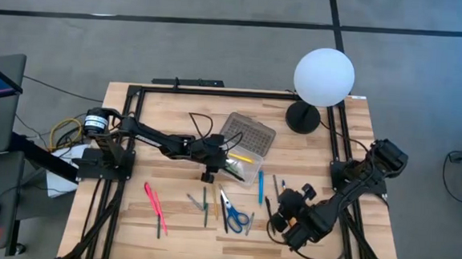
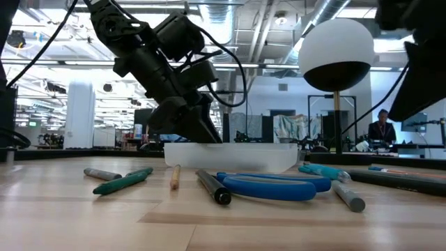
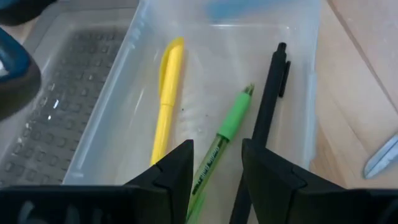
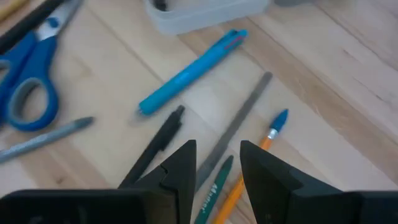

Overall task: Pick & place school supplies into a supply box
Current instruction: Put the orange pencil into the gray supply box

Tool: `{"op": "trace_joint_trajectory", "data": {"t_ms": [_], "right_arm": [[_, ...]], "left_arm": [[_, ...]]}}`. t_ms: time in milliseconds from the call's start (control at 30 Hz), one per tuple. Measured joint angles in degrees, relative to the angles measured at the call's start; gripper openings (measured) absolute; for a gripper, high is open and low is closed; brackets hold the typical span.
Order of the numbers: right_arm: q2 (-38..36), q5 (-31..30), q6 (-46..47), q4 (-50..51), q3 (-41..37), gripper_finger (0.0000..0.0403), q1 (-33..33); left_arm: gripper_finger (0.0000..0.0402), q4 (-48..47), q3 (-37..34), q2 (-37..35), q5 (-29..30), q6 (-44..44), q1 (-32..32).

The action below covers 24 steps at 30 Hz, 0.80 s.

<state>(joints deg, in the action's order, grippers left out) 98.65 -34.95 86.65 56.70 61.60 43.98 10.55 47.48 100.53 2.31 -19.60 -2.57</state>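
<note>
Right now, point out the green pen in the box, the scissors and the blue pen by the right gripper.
green pen (image 3: 233, 118), left wrist view, on its opaque green grip
scissors (image 1: 237, 220), high view, on the blue handles
blue pen (image 4: 189, 73), right wrist view, mid-barrel

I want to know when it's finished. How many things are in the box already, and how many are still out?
Done: three pens lie in the box: yellow, green and black. In hand: nothing; the left pincer hangs open over the box. The right pincer waits open above loose pens. Left: scissors, blue pen, pink pens and several more on the table.
</note>
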Motion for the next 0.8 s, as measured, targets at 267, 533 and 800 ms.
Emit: {"op": "trace_joint_trajectory", "data": {"t_ms": [267, 533, 800], "right_arm": [[0.0, 3.0, 0.9, -0.3, -0.3, 0.0116, -5.0], [0.0, 9.4, 6.5, -1.5, -5.8, 0.0116, -8.4], [0.0, 9.8, 6.0, -4.1, -7.4, 0.0116, -8.5]], "left_arm": [[0.013, -0.7, 0.0, 0.0, 0.0, 2.7, 0.0], [0.013, -1.0, 0.0, -0.5, 0.1, 3.1, 2.3], [0.013, -0.5, 0.0, -3.6, 3.4, 0.7, 5.1]]}}
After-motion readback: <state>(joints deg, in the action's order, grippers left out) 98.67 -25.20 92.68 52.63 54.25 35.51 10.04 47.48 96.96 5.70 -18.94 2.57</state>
